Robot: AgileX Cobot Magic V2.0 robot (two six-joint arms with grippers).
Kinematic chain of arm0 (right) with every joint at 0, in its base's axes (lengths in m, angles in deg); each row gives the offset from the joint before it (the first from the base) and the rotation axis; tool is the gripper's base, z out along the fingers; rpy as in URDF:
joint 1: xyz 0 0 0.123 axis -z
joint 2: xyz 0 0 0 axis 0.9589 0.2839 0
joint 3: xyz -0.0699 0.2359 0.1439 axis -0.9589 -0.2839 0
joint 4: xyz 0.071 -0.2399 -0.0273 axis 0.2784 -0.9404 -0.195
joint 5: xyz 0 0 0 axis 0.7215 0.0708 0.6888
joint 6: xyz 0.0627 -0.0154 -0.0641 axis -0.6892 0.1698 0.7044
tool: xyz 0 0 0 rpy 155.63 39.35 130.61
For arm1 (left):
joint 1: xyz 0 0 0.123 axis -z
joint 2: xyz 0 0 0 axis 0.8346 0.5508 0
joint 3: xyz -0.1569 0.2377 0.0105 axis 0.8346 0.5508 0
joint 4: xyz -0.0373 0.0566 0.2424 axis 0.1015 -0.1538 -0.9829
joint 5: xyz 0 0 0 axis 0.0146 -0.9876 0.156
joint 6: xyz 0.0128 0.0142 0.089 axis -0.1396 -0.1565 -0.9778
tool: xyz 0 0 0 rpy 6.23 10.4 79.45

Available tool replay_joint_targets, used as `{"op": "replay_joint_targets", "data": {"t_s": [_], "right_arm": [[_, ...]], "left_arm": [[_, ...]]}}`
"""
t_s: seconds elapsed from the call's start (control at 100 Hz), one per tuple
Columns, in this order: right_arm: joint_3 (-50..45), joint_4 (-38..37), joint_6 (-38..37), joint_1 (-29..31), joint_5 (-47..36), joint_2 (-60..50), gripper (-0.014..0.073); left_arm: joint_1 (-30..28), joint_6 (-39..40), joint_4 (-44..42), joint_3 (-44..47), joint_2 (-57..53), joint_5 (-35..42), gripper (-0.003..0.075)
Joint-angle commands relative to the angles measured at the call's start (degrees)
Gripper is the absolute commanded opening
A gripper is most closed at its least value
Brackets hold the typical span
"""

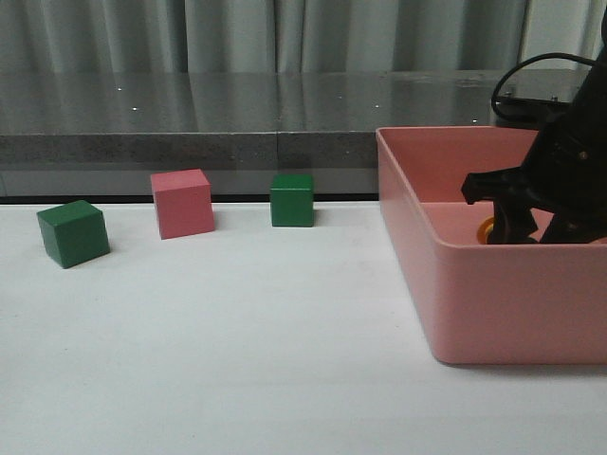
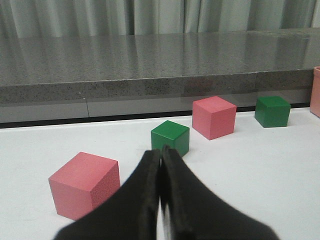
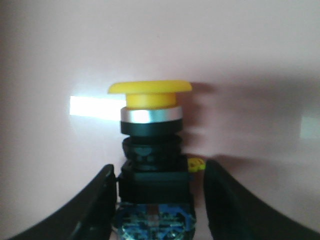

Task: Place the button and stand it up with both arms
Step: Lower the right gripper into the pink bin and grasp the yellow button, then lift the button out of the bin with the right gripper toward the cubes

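Observation:
The button [image 3: 150,130] has a yellow mushroom cap, silver collar, black body and clear-blue base. It lies inside the pink bin [image 1: 503,303], and only a sliver of its yellow cap [image 1: 486,230] shows over the bin wall in the front view. My right gripper [image 3: 160,172] is lowered into the bin [image 1: 512,223]. It is open, with one finger on each side of the button's black body. One finger is at the body and a narrow gap shows at the other. My left gripper [image 2: 161,151] is shut and empty, above the white table, and out of the front view.
On the white table stand a green cube [image 1: 73,232], a pink cube [image 1: 182,203] and a green cube [image 1: 291,199]. The left wrist view shows a near pink cube [image 2: 85,184], a green cube [image 2: 170,137], a pink cube [image 2: 214,116] and a green cube [image 2: 272,110]. A grey ledge runs behind.

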Motion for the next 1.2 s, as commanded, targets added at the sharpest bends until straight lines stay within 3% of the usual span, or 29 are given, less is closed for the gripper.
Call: {"op": "replay_joint_targets", "data": {"t_s": [0.0,0.38,0.57,0.88,1.04,1.19], "right_arm": [[2.4,0.0,0.5,0.2,1.0,-3.1,0.0151],[14.2,0.0,2.8,-1.3,15.9,-14.5,0.0151],[21.0,3.1,14.3,-6.3,20.8,-17.2,0.0151],[22.7,22.2,43.1,-14.0,22.5,-14.6,0.0151],[22.8,22.7,53.5,-18.2,22.4,-9.8,0.0151],[25.1,22.7,57.2,-21.0,22.6,-3.7,0.0151]], "left_arm": [[0.1,0.2,0.1,1.7,-1.7,4.9,-0.0019],[0.1,0.2,0.1,1.7,-1.7,4.9,-0.0019],[0.1,0.2,0.1,1.7,-1.7,4.9,-0.0019],[0.1,0.2,0.1,1.7,-1.7,4.9,-0.0019],[0.1,0.2,0.1,1.7,-1.7,4.9,-0.0019],[0.1,0.2,0.1,1.7,-1.7,4.9,-0.0019]]}}
